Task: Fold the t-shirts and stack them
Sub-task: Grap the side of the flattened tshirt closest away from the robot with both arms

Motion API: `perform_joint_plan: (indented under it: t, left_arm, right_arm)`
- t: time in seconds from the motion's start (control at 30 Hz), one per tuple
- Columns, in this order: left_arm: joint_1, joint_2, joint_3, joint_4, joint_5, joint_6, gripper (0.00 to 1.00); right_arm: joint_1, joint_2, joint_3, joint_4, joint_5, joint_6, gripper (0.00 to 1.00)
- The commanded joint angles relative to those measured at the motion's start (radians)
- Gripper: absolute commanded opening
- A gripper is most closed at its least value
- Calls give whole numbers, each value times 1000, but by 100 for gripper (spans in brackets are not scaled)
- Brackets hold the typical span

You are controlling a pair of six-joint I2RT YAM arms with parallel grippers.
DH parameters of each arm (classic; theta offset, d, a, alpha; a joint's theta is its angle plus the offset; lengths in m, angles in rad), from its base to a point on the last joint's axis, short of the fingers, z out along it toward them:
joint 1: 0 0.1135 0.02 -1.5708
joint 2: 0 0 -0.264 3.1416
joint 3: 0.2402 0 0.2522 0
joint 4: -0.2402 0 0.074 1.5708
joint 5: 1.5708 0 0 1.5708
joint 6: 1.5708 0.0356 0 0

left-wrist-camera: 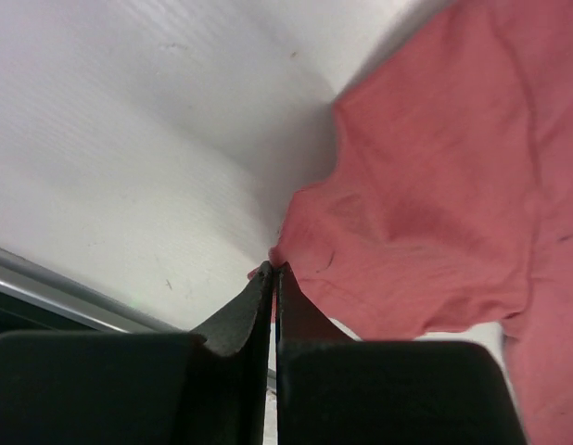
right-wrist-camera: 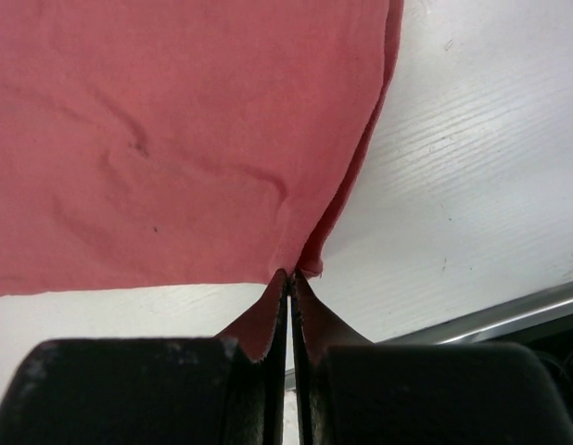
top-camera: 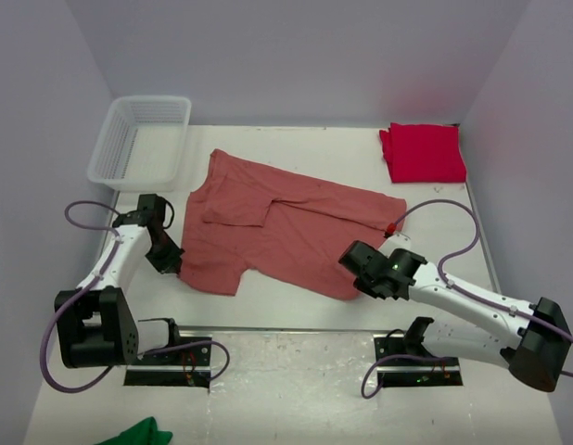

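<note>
- The salmon t-shirt (top-camera: 296,227) lies spread and rumpled in the middle of the table (top-camera: 268,311). A flap near its far-left part is doubled over, so what lies beneath it is hidden.
- The crimson t-shirt (top-camera: 423,153) sits folded in the far right corner, well apart from the salmon one. The number of layers cannot be made out.
- The green cloth (top-camera: 138,434) is at the near edge, left of centre — cut off by the bottom of the frame, so its shape is unreadable.
- From above, the tips of both claws are covered by their own black bodies, and neither grip can be read there.
- The left wrist view settles one side. The left gripper (left-wrist-camera: 273,269) has its jaws pressed together, with a small tuck of salmon fabric caught at the very tips on the shirt's left edge. The rest of the shirt runs out of frame to the right.
- The right wrist view settles the other. The right gripper (right-wrist-camera: 291,275) is clamped on the near right corner of the salmon t-shirt, and a fold of the hem runs down into the pinch.
- Only the wrist views show the small dark specks in the fabric. Both also show a metal rail (left-wrist-camera: 55,278) at the table's near edge.
- Only the top view shows the crimson t-shirt, the green cloth and the basket.
- The basket (top-camera: 103,153) is white mesh and stands in the far left corner. Both t-shirts lie outside it on the table. The salmon one's far-left corner is near the basket's right wall but apart from it.
</note>
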Motion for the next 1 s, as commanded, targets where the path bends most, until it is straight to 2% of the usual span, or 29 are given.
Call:
perform_joint_plan:
  t: [0.0,0.23,0.5,0.63,0.97]
  left_arm:
    - [9,-36,70,5,18,51,0]
    - [8,-21,99,77,63,71,0]
    - [9,42,215,157,118,100,0]
    - [6,65,320,158,109,126,0]
    - [6,87,440,212,129,103,0]
  right_arm:
    - [-13,-2,71,-83,75,19,0]
    - [-108,6,126,-166,98,-51,0]
    - [-275,-14,120,-120,81,-221,0]
    - [-313,14,123,-87,78,-280,0]
    - [-345,98,163,-51,70,-359,0]
